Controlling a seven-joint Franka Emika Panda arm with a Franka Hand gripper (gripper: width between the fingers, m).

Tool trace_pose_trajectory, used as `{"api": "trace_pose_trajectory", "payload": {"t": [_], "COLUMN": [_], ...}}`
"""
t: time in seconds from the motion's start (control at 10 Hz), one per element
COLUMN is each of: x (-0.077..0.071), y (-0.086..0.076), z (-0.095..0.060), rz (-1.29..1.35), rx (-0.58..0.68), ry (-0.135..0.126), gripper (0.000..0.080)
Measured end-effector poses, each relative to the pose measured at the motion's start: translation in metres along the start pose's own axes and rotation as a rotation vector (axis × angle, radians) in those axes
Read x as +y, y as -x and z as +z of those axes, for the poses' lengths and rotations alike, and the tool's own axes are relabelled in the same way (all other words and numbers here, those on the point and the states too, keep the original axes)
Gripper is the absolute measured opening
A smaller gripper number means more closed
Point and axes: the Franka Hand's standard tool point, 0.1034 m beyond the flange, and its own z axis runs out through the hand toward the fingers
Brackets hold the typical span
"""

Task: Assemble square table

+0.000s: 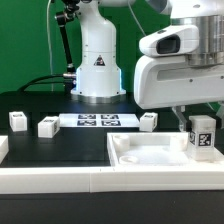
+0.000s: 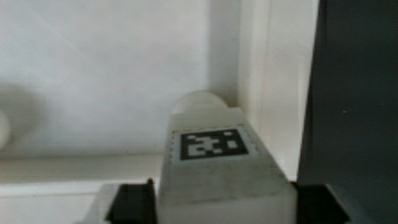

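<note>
Nearest us, on the exterior view's right, lies the square tabletop. At its near corner on that side one tagged leg stands upright. The gripper straddles it, fingers close on both sides, but we cannot tell whether they clamp it. Farther back, three loose legs flank the marker board. Behind them stands the arm's base.

Four legs show: left leg, second leg, middle leg, right leg. One square slab, one marker board, apparently two border rails.
</note>
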Motion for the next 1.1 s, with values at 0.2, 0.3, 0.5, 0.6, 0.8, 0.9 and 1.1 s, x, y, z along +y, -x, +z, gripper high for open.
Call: {"api": "trace_pose_trajectory", "payload": {"t": [0.2,0.3,0.5,0.6,0.8,0.9,1.1], "x": [0.0016,0.0016,0.0015,0.0015,0.0009,0.0005,-0.0002], "y": [-0.0001,-0.0001,-0.0001,-0.0002,0.0003,0.0009,0.0012], "z": [0.0000,0.0000,0.0001,0.0001,0.0006,0.0009,0.0015], "rz": [0.004,0.027,0.097,0.182,0.338,0.446,0.638], "rx": [0.000,0.000,0.000,0.000,0.004,0.004,0.012], "ry": [0.001,0.000,-0.003,-0.003,-0.004,-0.004,-0.008], "gripper": [0.0288,0.0288,0.0288,0.0288,0.0288,0.0288,0.0290]}}
